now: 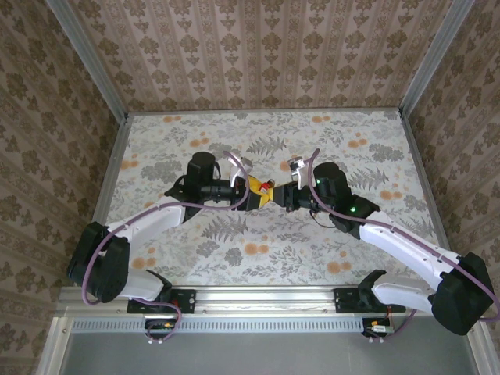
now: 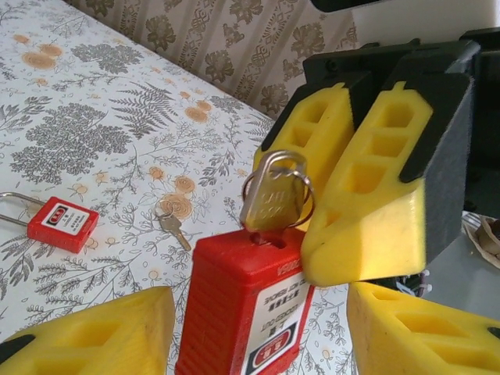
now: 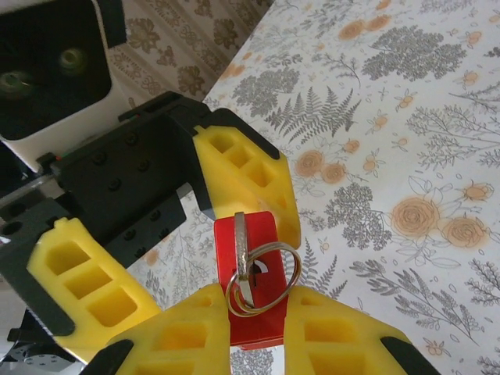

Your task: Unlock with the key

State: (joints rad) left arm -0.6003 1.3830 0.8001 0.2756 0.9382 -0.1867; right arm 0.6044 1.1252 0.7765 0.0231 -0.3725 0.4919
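The left gripper (image 2: 259, 295) stands half wide, open around a red plastic block padlock (image 2: 242, 320) held in the air above the floral-patterned surface (image 2: 94, 94). The padlock's long axis runs straight out from this gripper, its keyhole end facing the right gripper (image 3: 258, 301). That gripper narrowly pinches the padlock's body near a silver metal key (image 3: 241, 262) seated in the keyhole, in line with the padlock. Off to the side on the surface lie a second red padlock (image 2: 62, 224) and a small loose key (image 2: 173, 228).
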